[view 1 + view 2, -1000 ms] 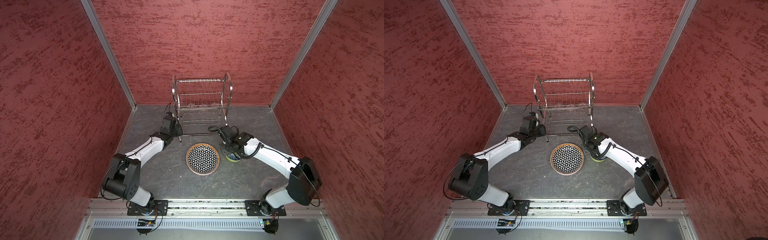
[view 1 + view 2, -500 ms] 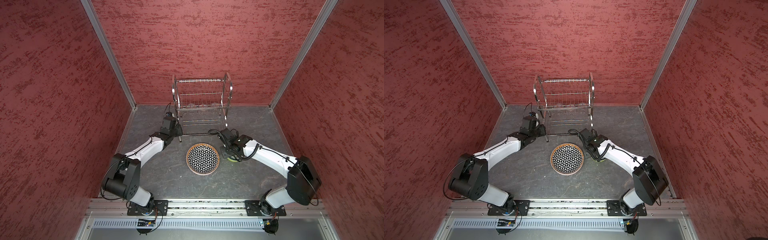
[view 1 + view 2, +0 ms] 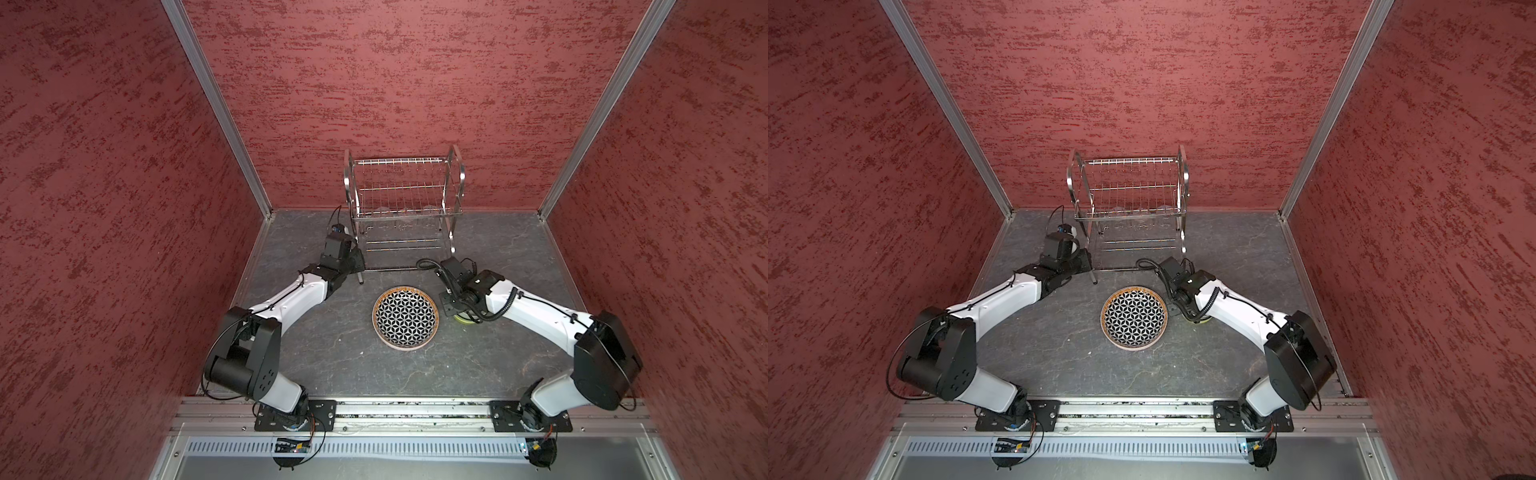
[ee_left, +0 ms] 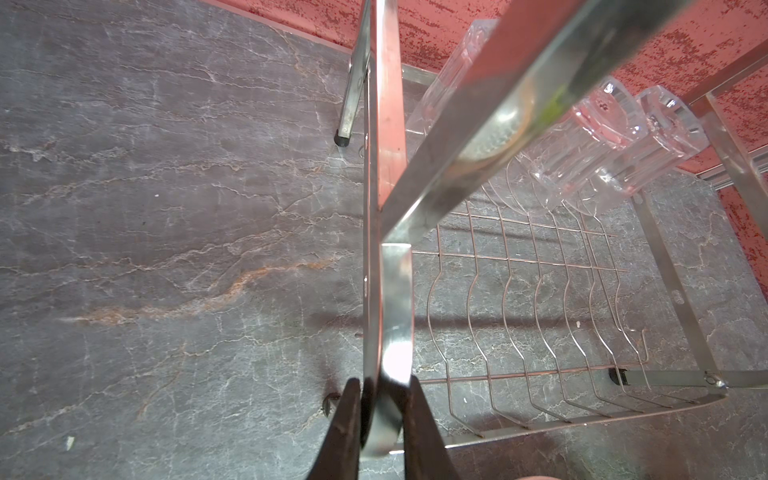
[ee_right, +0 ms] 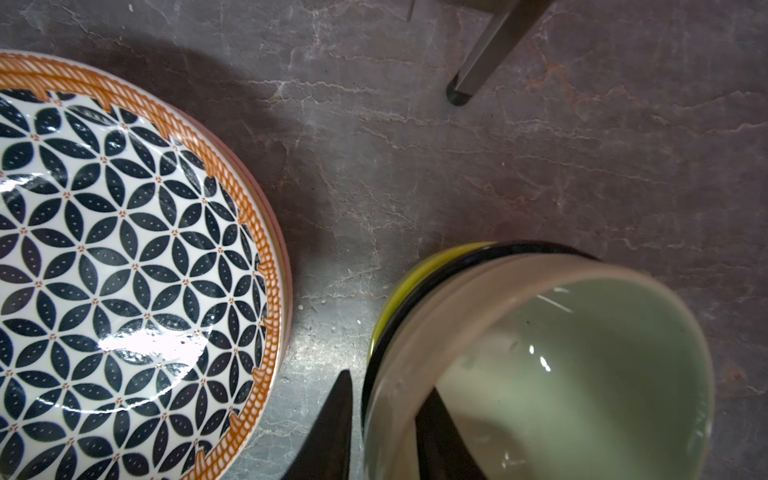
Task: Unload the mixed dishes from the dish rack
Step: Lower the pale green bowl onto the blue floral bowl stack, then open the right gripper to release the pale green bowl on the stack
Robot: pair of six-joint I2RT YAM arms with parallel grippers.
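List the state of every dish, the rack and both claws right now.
Dish rack: upright.
Glass tumblers: three, mouth down in the rack.
Geometric plate: flat, on top of other plates.
Cream-green bowl: upright, nested atop the bowl stack.
Lime bowl: upright, bottom of that stack.
Left claw: shut on the rack's frame.
Right claw: open, astride the cream-green bowl's rim.

The shiny wire dish rack (image 3: 405,214) stands upright at the back of the table (image 3: 332,353). Three clear glass tumblers (image 4: 582,137) sit bases-up at the rear of its lower tier. In front lies the black-and-white geometric plate (image 3: 405,321), flat on a pink plate (image 5: 289,266). Just beside it, the cream-green bowl (image 5: 561,374) nests over a dark-rimmed bowl (image 5: 457,262) inside the lime bowl (image 5: 415,278).
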